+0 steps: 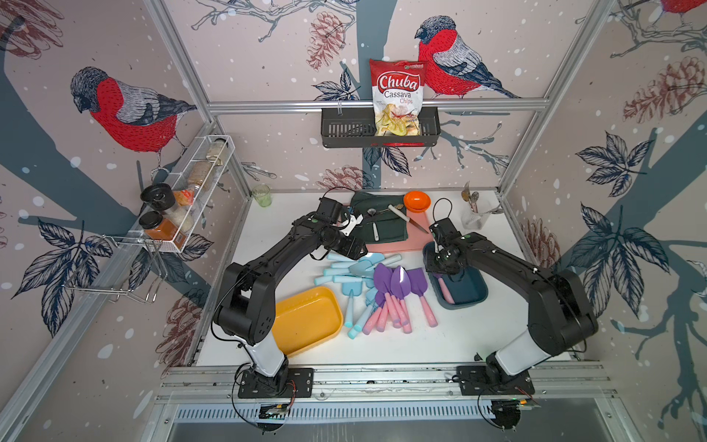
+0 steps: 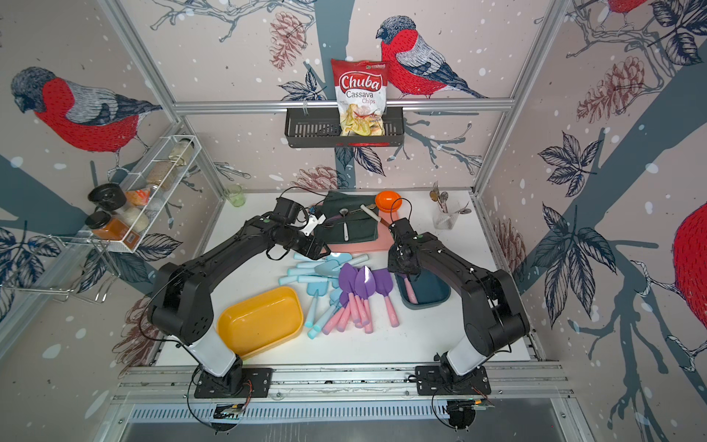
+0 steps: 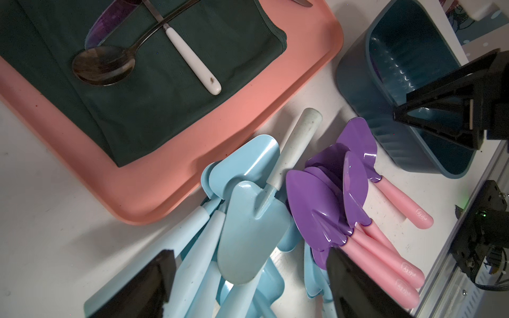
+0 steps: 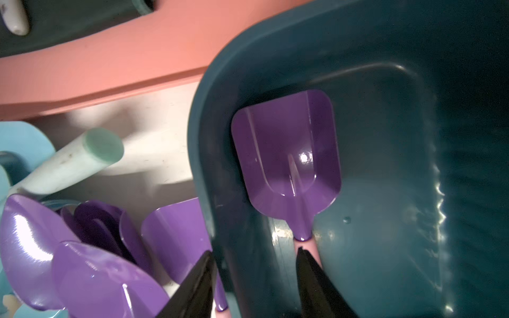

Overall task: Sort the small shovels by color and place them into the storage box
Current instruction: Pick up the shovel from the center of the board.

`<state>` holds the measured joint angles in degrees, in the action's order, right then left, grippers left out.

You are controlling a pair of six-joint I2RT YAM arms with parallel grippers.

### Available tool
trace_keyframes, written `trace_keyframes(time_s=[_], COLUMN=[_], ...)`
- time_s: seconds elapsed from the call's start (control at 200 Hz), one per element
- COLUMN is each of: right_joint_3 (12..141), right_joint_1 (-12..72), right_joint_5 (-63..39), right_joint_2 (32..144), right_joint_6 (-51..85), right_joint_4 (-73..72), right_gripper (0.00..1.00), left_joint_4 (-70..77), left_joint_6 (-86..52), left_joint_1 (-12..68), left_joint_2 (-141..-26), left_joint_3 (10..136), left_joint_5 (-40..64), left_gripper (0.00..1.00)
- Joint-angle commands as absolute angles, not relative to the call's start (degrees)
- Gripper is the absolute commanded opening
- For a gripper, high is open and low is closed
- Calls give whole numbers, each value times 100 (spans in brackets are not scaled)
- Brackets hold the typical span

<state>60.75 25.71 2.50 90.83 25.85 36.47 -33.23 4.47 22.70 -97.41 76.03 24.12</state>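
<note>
The right gripper (image 4: 254, 250) hangs over a corner of the teal storage box (image 4: 385, 82), jaws parted and gripping nothing, one finger inside the box and one outside its wall. Just beyond the inner finger a purple-bladed shovel (image 4: 286, 154) lies hollow side up on the box floor, its pink handle running beneath that fingertip. Just outside the wall, the other purple shovels (image 4: 82, 261) sit heaped on the white table (image 1: 421, 344). The left gripper (image 3: 248, 252), spread wide and empty, hovers above the light blue shovels (image 3: 248, 234), tangled against the purple heap. Beyond its fingertips a pink tray (image 3: 192, 154) carries a dark green cloth (image 3: 165, 82), a spoon (image 3: 104, 66) and a white-handled knife (image 3: 195, 60). Back toward the left arm's base sits a yellow storage box (image 1: 306, 321).
</note>
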Motion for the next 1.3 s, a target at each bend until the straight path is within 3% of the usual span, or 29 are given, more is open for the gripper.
trace_keyframes(time_s=[0.0,0.31,0.385,0.525,0.745,1.296], right_joint_3=[5946,6015,6302,6584,5646,4311], right_joint_1=[2451,2469,2810,3701,4675,4474], right_joint_5=[528,623,846,1004,737,441], right_joint_2=[8900,8489,8362,8157,7819,7793], right_joint_6=[2762,2624,2584,3133,4088,4047], right_joint_4=[3586,3720,4065,4699,4578,3445], right_gripper=[51,55,60,59,55,43], left_joint_4=[-3164,-3153,-3194,-3335,-3209,-2936], left_joint_6=[431,502,654,1127,1345,1214], left_joint_1=[2259,2260,2257,2233,2117,1769], left_joint_2=[-9660,-9616,-9574,-9377,-8947,-8366], left_joint_3=[7571,7556,7557,7361,6741,6047], left_joint_5=[2407,2447,2522,2773,2861,2983], left_gripper=[90,90,90,91,92,92])
